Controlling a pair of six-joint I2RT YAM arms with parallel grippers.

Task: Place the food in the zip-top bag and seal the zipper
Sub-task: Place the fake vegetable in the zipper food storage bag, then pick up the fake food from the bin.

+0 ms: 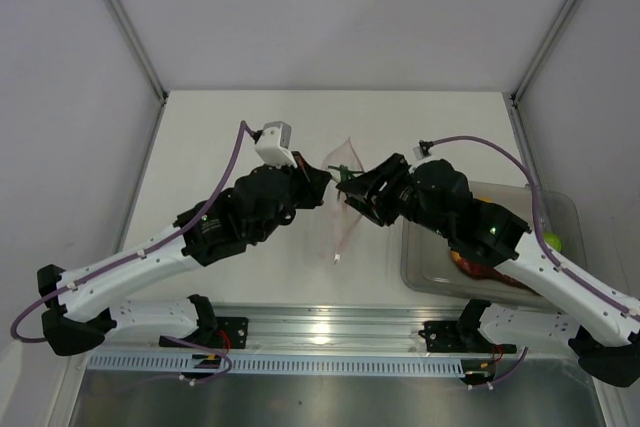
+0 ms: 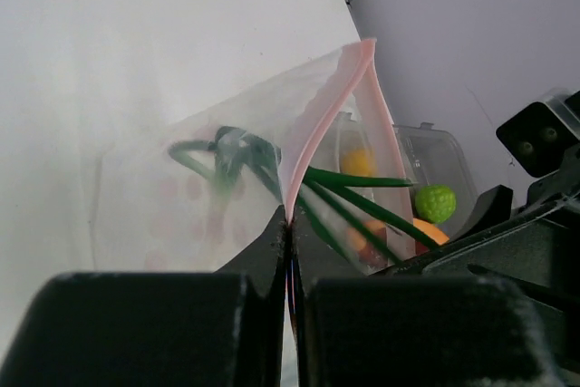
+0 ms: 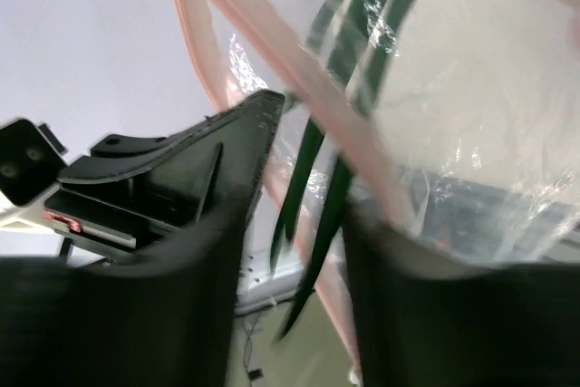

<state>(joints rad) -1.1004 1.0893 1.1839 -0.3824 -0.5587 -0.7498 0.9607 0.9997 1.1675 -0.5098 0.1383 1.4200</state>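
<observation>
The zip-top bag (image 1: 343, 232) hangs between my two grippers above the table. My left gripper (image 1: 322, 187) is shut on the zipper (image 2: 331, 101), pinching the pink strip midway along its length. The dark-green bit (image 2: 234, 153) lies partly inside the bag, its long green leaves (image 2: 362, 198) sticking out of the mouth. My right gripper (image 1: 352, 192) is open at the bag's mouth; the leaves (image 3: 313, 160) and the zipper (image 3: 272, 33) pass between its fingers (image 3: 208, 197). The green fruit (image 1: 552, 241) and the reddish-orange food (image 1: 470, 265) are in the tray.
A rigid clear tray (image 1: 430, 267) stands at the right under my right arm; it also shows in the left wrist view (image 2: 439, 147) with the green fruit (image 2: 436, 203) and an orange fruit (image 2: 433, 231). White walls enclose the table on three sides.
</observation>
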